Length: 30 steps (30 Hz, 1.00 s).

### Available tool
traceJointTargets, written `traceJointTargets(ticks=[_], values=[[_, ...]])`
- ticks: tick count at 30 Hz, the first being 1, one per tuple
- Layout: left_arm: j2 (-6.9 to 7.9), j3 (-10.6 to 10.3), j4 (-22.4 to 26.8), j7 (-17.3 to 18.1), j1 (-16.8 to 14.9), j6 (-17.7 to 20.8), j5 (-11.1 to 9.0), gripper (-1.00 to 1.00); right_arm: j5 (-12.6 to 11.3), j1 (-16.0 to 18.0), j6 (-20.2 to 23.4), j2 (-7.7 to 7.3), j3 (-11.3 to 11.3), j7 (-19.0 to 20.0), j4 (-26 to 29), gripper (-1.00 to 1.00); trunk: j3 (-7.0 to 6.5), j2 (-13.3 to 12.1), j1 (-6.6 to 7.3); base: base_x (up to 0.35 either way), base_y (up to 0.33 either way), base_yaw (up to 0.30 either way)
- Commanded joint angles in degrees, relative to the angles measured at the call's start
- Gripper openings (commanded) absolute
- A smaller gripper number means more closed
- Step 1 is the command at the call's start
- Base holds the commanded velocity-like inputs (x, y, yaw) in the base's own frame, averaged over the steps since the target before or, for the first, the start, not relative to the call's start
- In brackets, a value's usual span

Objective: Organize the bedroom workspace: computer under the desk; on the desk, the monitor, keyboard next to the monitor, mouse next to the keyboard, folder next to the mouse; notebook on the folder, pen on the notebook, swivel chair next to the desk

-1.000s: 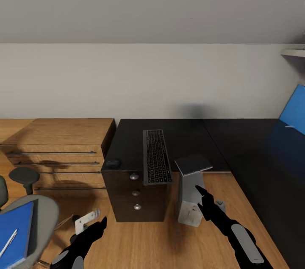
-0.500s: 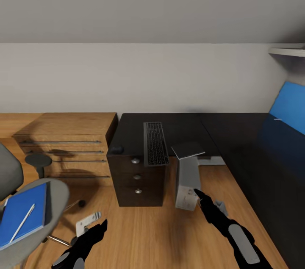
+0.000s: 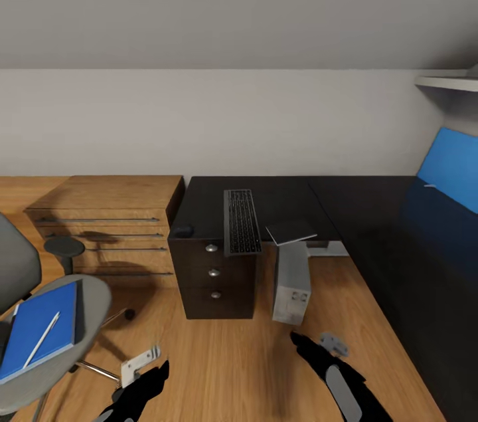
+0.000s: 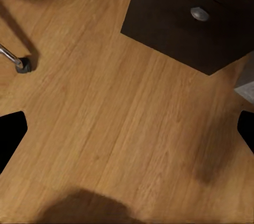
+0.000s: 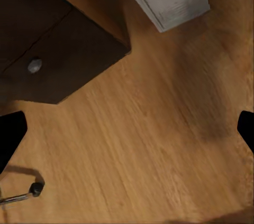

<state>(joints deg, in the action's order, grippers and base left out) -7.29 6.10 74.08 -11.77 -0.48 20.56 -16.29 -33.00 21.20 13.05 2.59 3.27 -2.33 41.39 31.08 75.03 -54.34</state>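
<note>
Keyboard (image 3: 242, 221) lies on the desk (image 3: 292, 199) over the drawer block's front edge, mouse (image 3: 182, 232) at its 9 o'clock. Computer (image 3: 291, 281) stands on the floor at the keyboard's 5 o'clock. Folder (image 3: 38, 329) with pen (image 3: 41, 339) rests on the swivel chair (image 3: 86, 316) at 8 o'clock. Left gripper (image 4: 127, 131) and right gripper (image 5: 127, 131) hang above bare floor, fingers spread wide, holding nothing.

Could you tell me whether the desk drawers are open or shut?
Shut: all three drawer fronts sit flush in the desk pedestal, with only their round silver knobs protruding.
</note>
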Motion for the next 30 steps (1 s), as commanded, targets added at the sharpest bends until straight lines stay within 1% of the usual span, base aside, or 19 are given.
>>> traceJointTargets(ticks=[1, 2, 4, 7, 8, 12, 13, 16, 17, 20, 24, 25, 26, 27, 30], values=[[0.03, 0.0, -0.9, -0.3, 0.0, -0.2, -0.6, 1.0, 1.4, 0.1, -0.9, 0.35, -0.1, -0.3, -0.8, 1.0, -0.13, -0.4, 0.23, -0.008, -0.002, 0.0], [0.09, 0.0, -3.0, -0.3, 0.0, -0.8, -0.4, 1.0, 4.8, 0.1, -3.3, 0.83, -0.4, -0.5, -2.9, 1.0, -0.31, -0.8, 0.45, -0.005, -0.002, 0.0], [0.12, 0.0, -5.2, -0.2, 0.0, -1.3, 0.2, 1.0, 7.5, 0.2, -5.9, 1.15, -0.6, -0.6, -5.7, 1.0, -0.67, -1.6, 0.89, -0.004, -0.001, 0.0], [0.15, 0.0, -8.3, -0.2, 0.0, -1.7, 1.7, 1.0, 10.4, 0.2, -10.6, 1.38, -0.8, -0.7, -11.1, 1.0, -1.21, -2.8, 1.55, -0.002, -0.001, 0.0], [0.17, 0.0, -10.4, -0.2, 0.0, -1.9, 2.9, 1.0, 11.7, 0.2, -14.5, 1.44, -0.9, -0.7, -14.9, 1.0, -1.38, -3.2, 1.77, -0.001, 0.0, 0.0], [0.17, -0.1, -14.7, -0.2, 0.0, -2.9, 5.3, 1.0, 13.3, 0.2, -24.1, 1.5, -1.1, -0.7, -21.2, 1.0, -2.1, -4.8, 2.64, 0.0, 0.0, 0.0], [0.15, -0.2, -16.7, -0.2, 0.0, -4.0, 6.2, 1.0, 13.7, 0.2, -28.7, 1.51, -1.1, -0.6, -23.9, 1.0, -2.28, -5.2, 2.86, 0.0, 0.0, 0.0], [0.13, -0.2, -19.3, -0.1, 0.0, -6.6, 7.1, 1.0, 14.1, 0.2, -33.7, 1.52, -1.2, -0.6, -27.7, 1.0, -2.82, -6.4, 3.52, 0.0, 0.0, 0.0], [0.11, -0.4, -21.1, -0.1, 0.0, -8.7, 7.5, 1.0, 14.3, 0.2, -35.8, 1.55, -1.6, -0.5, -30.6, 1.0, -3.0, -6.8, 3.74, 0.0, 0.0, 0.0], [0.12, -1.2, -25.3, 0.0, 0.0, -12.3, 8.3, 1.0, 15.5, 0.2, -37.8, 1.73, -3.0, -0.5, -34.9, 1.0, -3.54, -8.0, 4.4, 0.0, 0.0, 0.0], [0.19, -3.6, -33.7, 0.0, 0.0, -17.5, 10.6, 1.0, 18.4, 0.2, -40.6, 2.6, -5.0, -0.5, -39.3, 1.0, -4.26, -9.6, 5.28, 0.0, 0.0, 0.0], [0.17, -4.5, -37.4, -0.1, 0.0, -20.0, 12.0, 1.0, 20.0, 0.1, -42.6, 2.92, -5.6, -0.5, -40.5, 1.0, -4.44, -10.0, 5.5, 0.0, 0.0, 0.0], [0.15, -4.8, -38.7, -0.1, 0.0, -21.1, 12.5, 1.0, 20.7, 0.1, -43.8, 3.03, -5.8, -0.5, -40.9, 1.0, -4.62, -10.4, 5.72, 0.0, 0.0, 0.0], [0.11, -5.6, -42.4, -0.2, 0.0, -24.3, 14.2, 1.0, 22.7, 0.0, -48.1, 3.38, -6.4, -0.5, -42.1, 1.0, -4.8, -10.8, 5.94, 0.0, 0.0, 0.0], [0.11, -5.8, -43.3, -0.2, 0.0, -25.0, 14.5, 1.0, 23.2, -0.1, -49.3, 3.47, -6.5, -0.4, -42.3, 1.0, -5.33, -12.0, 6.6, 0.0, 0.0, 0.0]])
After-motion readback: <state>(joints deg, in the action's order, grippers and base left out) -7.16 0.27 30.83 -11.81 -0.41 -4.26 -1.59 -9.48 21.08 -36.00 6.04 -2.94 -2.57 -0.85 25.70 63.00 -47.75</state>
